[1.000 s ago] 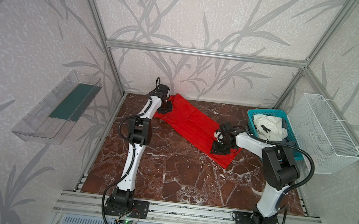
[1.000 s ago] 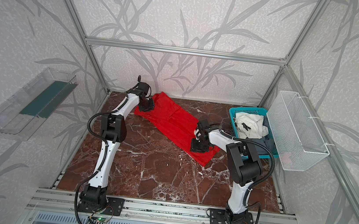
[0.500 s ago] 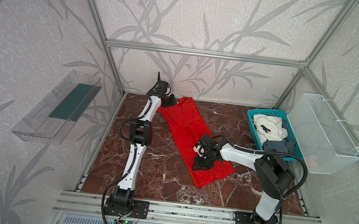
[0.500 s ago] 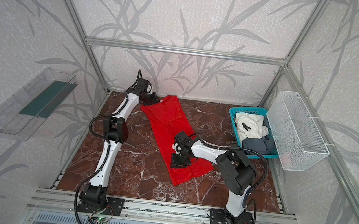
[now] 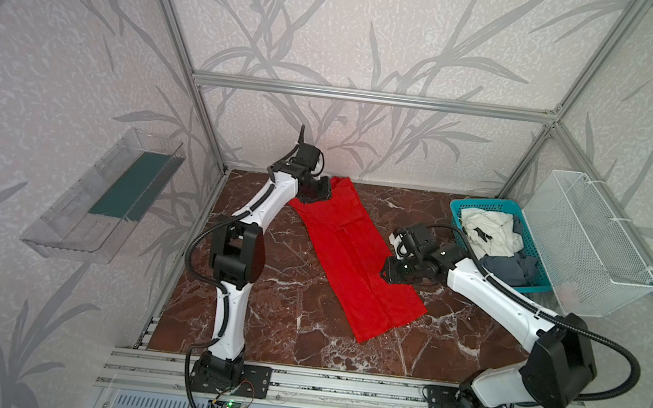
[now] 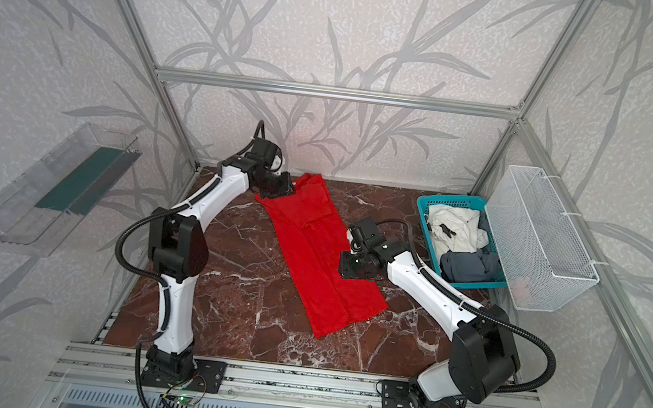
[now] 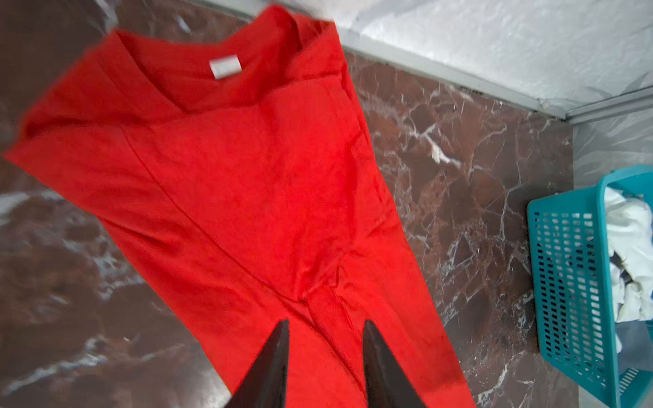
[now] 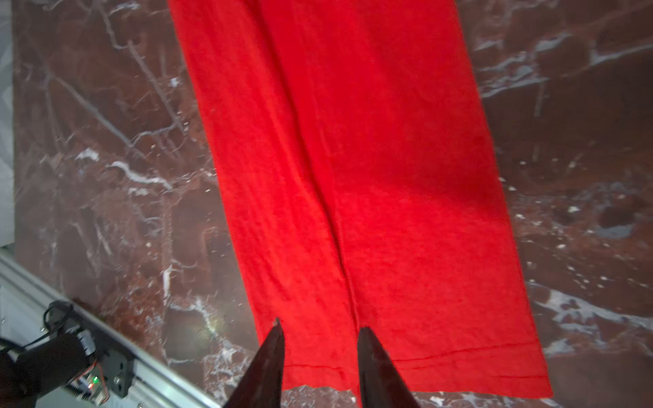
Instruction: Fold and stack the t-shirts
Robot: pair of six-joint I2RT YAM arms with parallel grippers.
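Note:
The red t-shirt [image 5: 356, 254] [image 6: 319, 250] lies on the marble table as a long narrow strip, collar at the back left, hem toward the front. My left gripper [image 5: 320, 189] [image 6: 287, 188] hovers at the collar end. In the left wrist view it [image 7: 326, 322] is open over flat red cloth [image 7: 247, 176]. My right gripper [image 5: 386, 272] [image 6: 344, 270] sits at the strip's right edge, near its middle. It [image 8: 321, 324] is open too, with the shirt [image 8: 353, 141] flat beneath it. A white t-shirt [image 5: 485, 229] [image 6: 456, 226] and a grey-blue one [image 5: 512, 268] [image 6: 470, 265] lie crumpled in the basket.
The teal lattice basket [image 5: 455, 211] [image 6: 424, 212] [image 7: 565, 265] stands at the back right of the table. A white wire basket [image 5: 588, 243] hangs on the right wall, and a clear plastic shelf [image 5: 104, 196] on the left wall. Aluminium frame posts edge the table.
The right gripper swung the shirt's hem end toward the front, turning the strip steeper. It then drew back to the strip's right edge. The left gripper stayed at the collar.

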